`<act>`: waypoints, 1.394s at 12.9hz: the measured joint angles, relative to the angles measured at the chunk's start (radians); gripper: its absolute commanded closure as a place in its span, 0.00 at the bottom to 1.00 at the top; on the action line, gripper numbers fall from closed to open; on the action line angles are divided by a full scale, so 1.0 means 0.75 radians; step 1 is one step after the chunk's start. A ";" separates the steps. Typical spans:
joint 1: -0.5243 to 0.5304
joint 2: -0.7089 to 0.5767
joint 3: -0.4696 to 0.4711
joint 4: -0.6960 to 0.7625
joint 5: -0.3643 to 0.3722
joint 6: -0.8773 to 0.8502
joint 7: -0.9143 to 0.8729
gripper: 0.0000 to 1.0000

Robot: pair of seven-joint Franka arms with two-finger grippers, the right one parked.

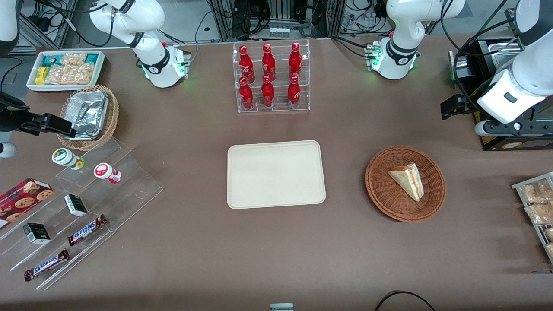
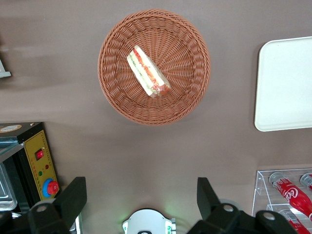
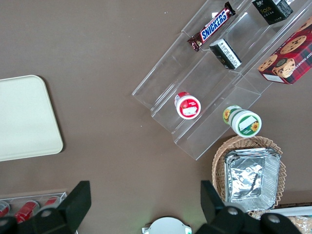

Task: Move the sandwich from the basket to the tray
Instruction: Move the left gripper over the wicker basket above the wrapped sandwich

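Observation:
The sandwich, a pale wedge with red and green filling, lies in the round reddish-brown basket. The cream tray sits flat beside the basket, toward the parked arm's end, with nothing on it. My gripper hangs high over the table, farther from the front camera than the basket and apart from it. The left wrist view shows the sandwich in the basket, one end of the tray, and my gripper open with only bare table between its fingers.
A clear rack of red bottles stands farther from the front camera than the tray. A black-and-yellow box with a red button sits near my gripper. A wire rack of snack packets is at the working arm's end.

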 measured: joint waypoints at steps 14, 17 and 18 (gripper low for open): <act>0.000 0.034 0.004 -0.334 0.000 0.407 0.000 0.00; 0.000 0.038 0.004 -0.457 0.000 0.584 0.000 0.00; 0.000 0.040 0.004 -0.499 0.001 0.645 0.000 0.00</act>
